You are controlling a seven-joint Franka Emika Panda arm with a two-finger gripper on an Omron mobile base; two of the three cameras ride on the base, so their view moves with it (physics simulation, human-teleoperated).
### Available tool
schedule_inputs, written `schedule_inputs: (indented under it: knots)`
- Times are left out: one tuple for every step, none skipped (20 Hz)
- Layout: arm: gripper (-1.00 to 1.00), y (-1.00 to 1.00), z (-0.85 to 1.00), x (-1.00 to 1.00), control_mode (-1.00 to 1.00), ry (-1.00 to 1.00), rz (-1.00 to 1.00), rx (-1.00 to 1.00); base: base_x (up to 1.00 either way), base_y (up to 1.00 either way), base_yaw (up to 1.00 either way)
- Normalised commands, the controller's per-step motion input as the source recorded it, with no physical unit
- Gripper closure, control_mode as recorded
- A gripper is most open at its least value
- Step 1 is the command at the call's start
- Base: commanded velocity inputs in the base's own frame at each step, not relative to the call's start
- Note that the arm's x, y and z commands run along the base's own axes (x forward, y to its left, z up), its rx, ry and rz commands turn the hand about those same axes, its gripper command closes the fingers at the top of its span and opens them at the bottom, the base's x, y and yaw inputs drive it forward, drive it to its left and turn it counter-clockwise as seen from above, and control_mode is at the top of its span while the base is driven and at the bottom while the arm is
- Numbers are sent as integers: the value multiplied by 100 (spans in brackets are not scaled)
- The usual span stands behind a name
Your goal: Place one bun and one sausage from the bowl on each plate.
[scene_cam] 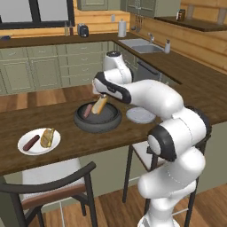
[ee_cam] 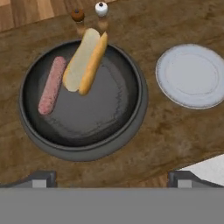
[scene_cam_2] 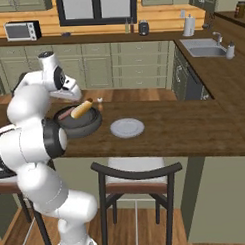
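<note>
Gripper is wide open and empty, hovering above the near rim of the bowl, looking straight down into it. Nothing between the fingers.

In the bowl: one bun leaning on the far wall, one end poking over the rim, and one sausage lying flat beside it on the bowl floor, just apart from the bun. Salt and pepper shakers stand just past the far rim.

Empty white plate sits right next to the bowl, not touching as far as I can tell. Nothing on it.

Second plate sits well apart on the other side of the bowl, near the counter edge, and already carries a sausage and a bun side by side.

My read: half done. One plate served, one to go. Left: pick bun, then sausage (either order), drop both on the empty plate. Bun looks like the easier grab, since it's propped up.
</note>
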Motion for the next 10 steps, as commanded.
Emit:
schedule_inputs:
  knots:
    - [-100,17,-100,66,-100,0,0,-3,0,0,0]
    - [-100,27,-46,74,-100,-12,0,0,0,0,0]
    - [-100,27,-50,74,-100,-12,0,0,0,0,0]
    - [-100,25,-70,75,-100,-8,0,0,0,0,0]
    - [-100,26,-84,74,-100,-4,1,-3,0,0,0]
    - [-100,33,-69,80,-100,-5,0,-3,0,0,0]
    - [-100,36,-59,89,-100,0,0,-3,0,0,0]
    - [-100,25,-62,80,-100,-4,0,-4,0,0,0]
    - [-100,13,-63,76,-100,-5,0,-4,0,0,0]
    - [-100,1,-22,83,-100,0,0,0,0,0,0]
